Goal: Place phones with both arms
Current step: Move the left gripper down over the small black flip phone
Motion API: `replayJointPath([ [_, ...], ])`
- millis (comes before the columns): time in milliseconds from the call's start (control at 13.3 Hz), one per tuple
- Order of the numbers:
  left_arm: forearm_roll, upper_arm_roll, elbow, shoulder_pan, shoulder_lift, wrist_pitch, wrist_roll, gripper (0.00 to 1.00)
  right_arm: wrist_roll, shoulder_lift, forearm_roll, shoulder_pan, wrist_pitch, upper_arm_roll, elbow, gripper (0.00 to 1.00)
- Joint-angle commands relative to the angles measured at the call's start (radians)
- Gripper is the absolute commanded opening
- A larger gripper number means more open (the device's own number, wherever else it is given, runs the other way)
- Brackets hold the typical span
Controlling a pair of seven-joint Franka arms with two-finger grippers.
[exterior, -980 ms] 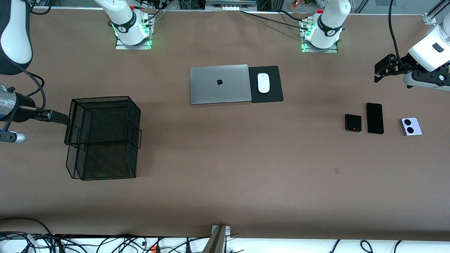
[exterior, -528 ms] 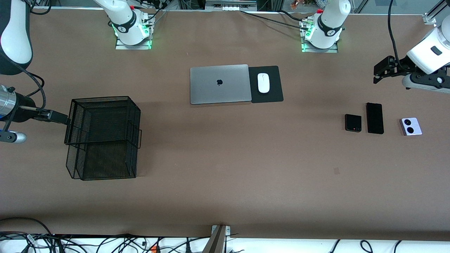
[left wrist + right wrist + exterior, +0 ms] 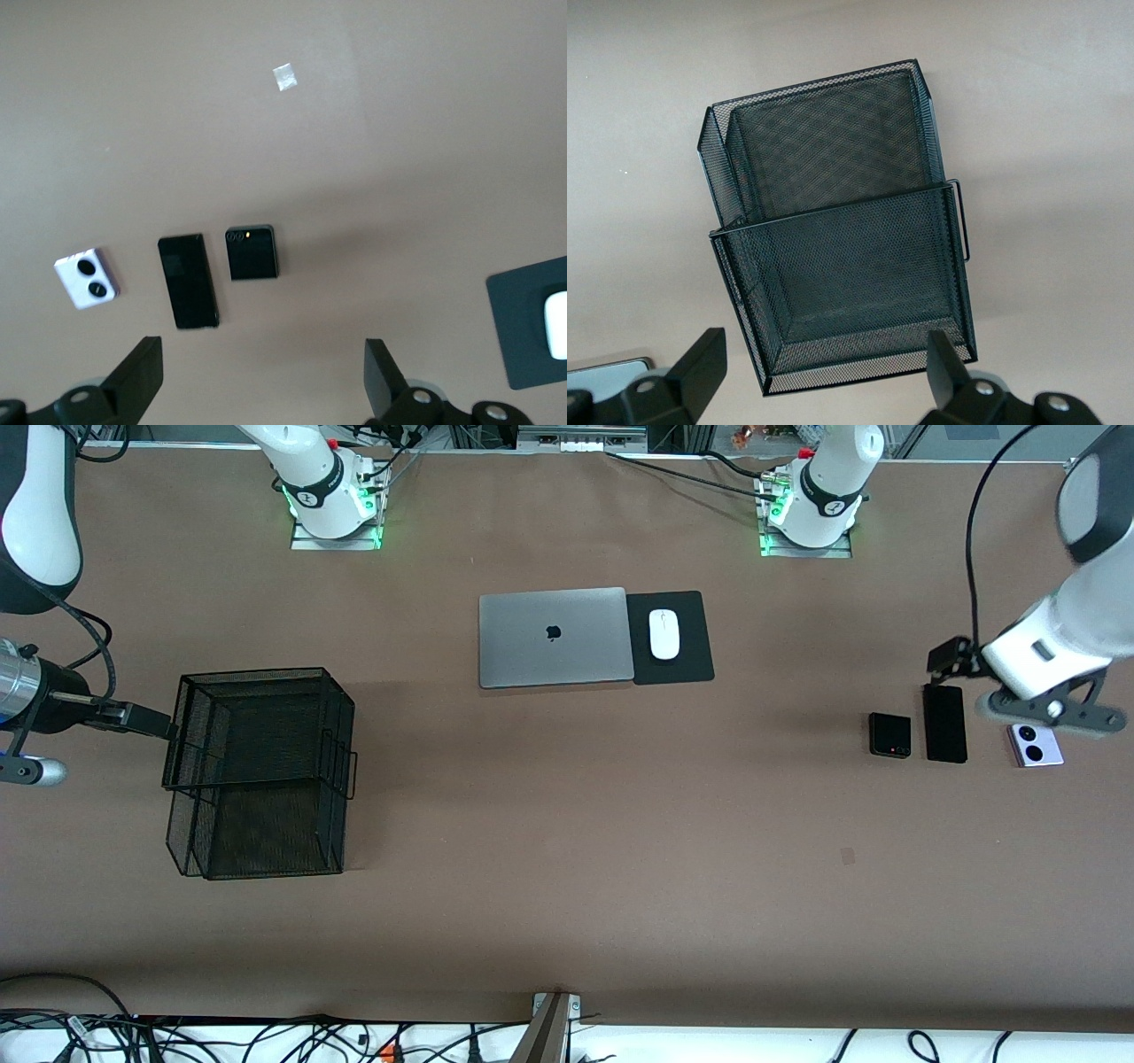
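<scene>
- The brown worktop (image 3: 567,850) carries everything.
- The black mesh basket (image 3: 257,771) stands at 9 o'clock on the worktop, toward the right arm's end. It has 2 open compartments.
- The closed grey laptop (image 3: 554,636) lies near the centre, toward 12 o'clock. It is touching the black mouse pad (image 3: 687,664), and on this pad lies the white mouse (image 3: 664,634).
- The right end effector (image 3: 819,381) hangs over the basket with its jaws wide and holds nothing. In the front view it is at the basket's edge, at 9 o'clock.
- The left end effector (image 3: 263,381) is in the air at 3 o'clock, over the row of 3 phones. Its jaws are wide and hold nothing.
- The long slim black phone (image 3: 944,726) lies flat in the middle of the row.
- The small lavender-white phone (image 3: 1036,751), with 2 black lenses, lies beside it toward the left arm's end, partly covered by the arm in the front view.
- The small squarish black phone (image 3: 889,735) lies just beside the long one, toward the laptop.
</scene>
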Motion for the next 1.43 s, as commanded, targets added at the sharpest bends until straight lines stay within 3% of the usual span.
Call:
replayJointPath([
  [0, 0.026, 0.003, 0.0, 0.031, 0.058, 0.067, 0.095, 1.0, -0.004, -0.017, -0.003, 0.0, -0.002, 0.002, -0.016, 1.0],
  [151, 0.028, 0.003, -0.031, 0.063, 0.104, 0.151, 0.125, 1.0, -0.004, -0.017, -0.003, 0.0, -0.002, 0.002, -0.016, 1.0],
  [452, 0.015, 0.0, -0.253, 0.151, 0.133, 0.51, 0.153, 1.0, -0.004, -0.017, -0.003, 0.0, -0.002, 0.002, -0.016, 1.0],
  [754, 0.014, 0.0, -0.319, 0.169, 0.178, 0.584, 0.119, 1.0, -0.004, -0.017, -0.003, 0.0, -0.002, 0.002, -0.016, 1.0],
  [1207, 0.014, 0.0, -0.543, 0.217, 0.178, 0.816, 0.093, 1.0, -0.002, -0.017, -0.003, 0.0, -0.002, 0.002, -0.016, 1.0],
  [1357, 0.014, 0.0, -0.575, 0.229, 0.176, 0.831, 0.092, 1.0, -0.002, -0.017, -0.003, 0.0, -0.002, 0.002, -0.016, 1.0],
])
